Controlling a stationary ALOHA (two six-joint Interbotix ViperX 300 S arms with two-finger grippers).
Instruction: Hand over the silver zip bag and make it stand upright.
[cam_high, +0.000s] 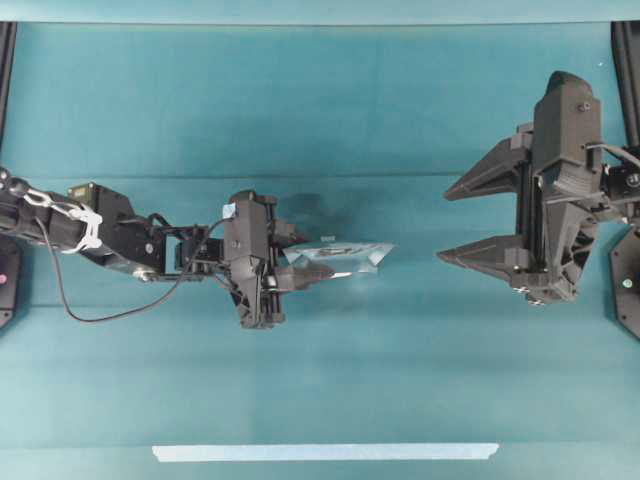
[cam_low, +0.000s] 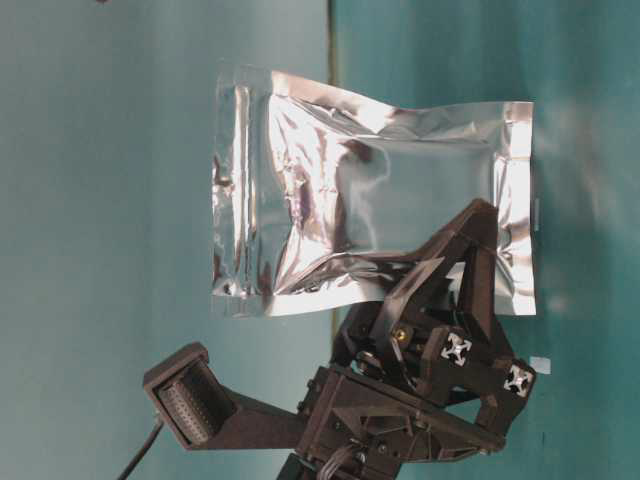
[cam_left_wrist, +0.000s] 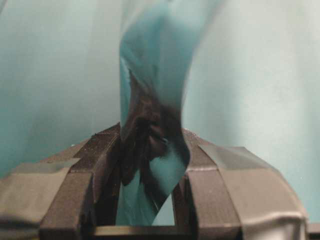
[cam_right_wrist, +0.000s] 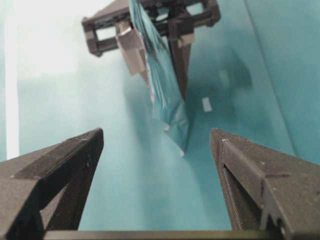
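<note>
- My left tool (cam_high: 300, 268) is clamped on the silver zip bag (cam_high: 345, 257), holding it upright on the teal bench (cam_high: 320, 110).
- My right tool (cam_high: 478, 222) is spread wide, holding nothing, well apart from the bag.

Setting: robot test bench in a laboratory-type workspace.

Indicators: a plain teal table surface (cam_high: 320, 100) carries two black, apparently 3D-printed manipulator arms with exposed cabling, facing each other. A pale tape strip (cam_high: 325, 452) lies on the surface, well apart from the left gripper (cam_high: 300, 268) toward the near edge. No domestic furnishing appears around either claw.
</note>
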